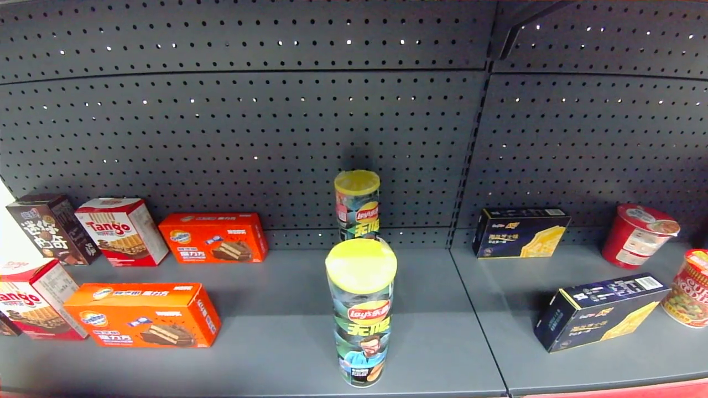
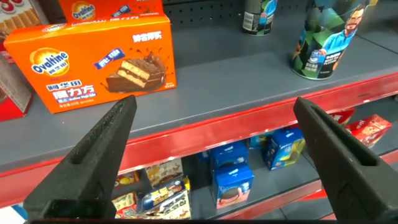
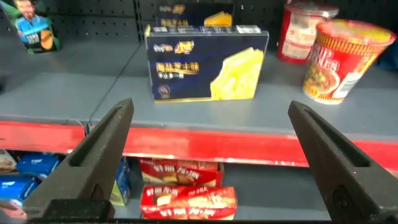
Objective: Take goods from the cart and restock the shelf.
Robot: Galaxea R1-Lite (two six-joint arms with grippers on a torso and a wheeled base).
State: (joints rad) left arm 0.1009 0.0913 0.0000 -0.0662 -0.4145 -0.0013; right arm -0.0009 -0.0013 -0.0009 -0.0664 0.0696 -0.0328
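Two yellow-lidded chip cans stand on the grey shelf (image 1: 276, 309): a front can (image 1: 361, 309) near the edge and a back can (image 1: 357, 204) by the pegboard. In the left wrist view, my left gripper (image 2: 211, 155) is open and empty just before the shelf's red front edge, with the orange cake box (image 2: 93, 62) and the front can (image 2: 323, 40) beyond it. My right gripper (image 3: 211, 162) is open and empty before the red edge, facing a dark blue box (image 3: 205, 62) and a noodle cup (image 3: 342, 59).
At the shelf's left stand orange cake boxes (image 1: 144, 315), wafer boxes (image 1: 123, 231) and a brown box (image 1: 52, 228). Dark blue boxes (image 1: 600, 309), a red bowl (image 1: 636, 235) and a noodle cup (image 1: 688, 296) sit on the right. A lower shelf holds blue packs (image 2: 233, 177) and red packs (image 3: 186, 202).
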